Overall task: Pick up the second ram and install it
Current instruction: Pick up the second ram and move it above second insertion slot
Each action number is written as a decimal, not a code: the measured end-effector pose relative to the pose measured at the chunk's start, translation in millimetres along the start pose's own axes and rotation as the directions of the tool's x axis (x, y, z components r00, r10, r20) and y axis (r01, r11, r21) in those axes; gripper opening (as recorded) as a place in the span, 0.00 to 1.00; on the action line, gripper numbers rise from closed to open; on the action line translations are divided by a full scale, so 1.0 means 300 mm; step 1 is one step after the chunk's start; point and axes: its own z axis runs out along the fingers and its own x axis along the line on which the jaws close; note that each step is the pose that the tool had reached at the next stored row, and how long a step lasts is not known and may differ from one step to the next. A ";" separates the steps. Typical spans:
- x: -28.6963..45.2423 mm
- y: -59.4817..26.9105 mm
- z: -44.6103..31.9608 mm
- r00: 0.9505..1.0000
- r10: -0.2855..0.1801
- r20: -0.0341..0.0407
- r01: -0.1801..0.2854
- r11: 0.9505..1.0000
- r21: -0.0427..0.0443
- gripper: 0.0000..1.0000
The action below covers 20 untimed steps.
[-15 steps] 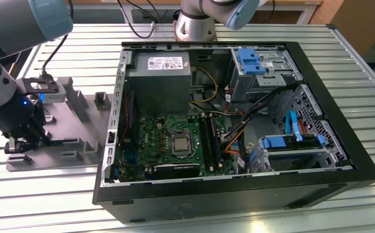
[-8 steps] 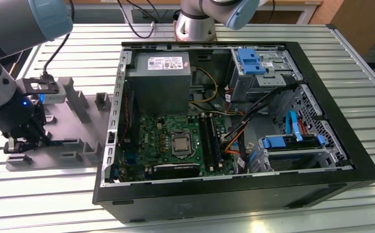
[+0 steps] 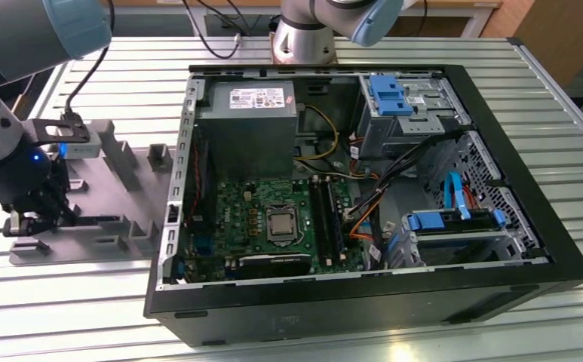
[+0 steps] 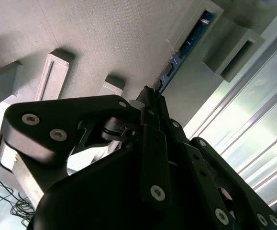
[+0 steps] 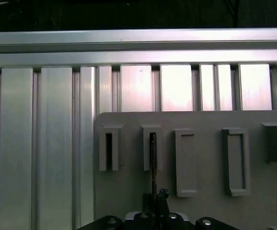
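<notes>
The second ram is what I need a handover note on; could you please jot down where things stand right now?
The gripper appears shut on the near end of the second ram, a long, thin blue-green circuit-board stick.
Position: the stick stands on edge in a slot of the grey plastic holder plate, at the exterior view's left of the open black computer case.
Done: the gripper is at the stick and the grasp is apparently made.
Left: the stick is not yet out of the holder, nor in the long black slots on the green motherboard.
</notes>
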 end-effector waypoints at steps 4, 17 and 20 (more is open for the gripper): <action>0.000 0.000 -0.018 1.000 0.000 0.000 0.000 1.000 0.000 0.14; -0.001 0.001 -0.031 1.000 0.000 0.000 0.000 1.000 0.000 0.14; -0.001 0.001 -0.035 1.000 0.000 0.000 0.000 1.000 0.000 0.14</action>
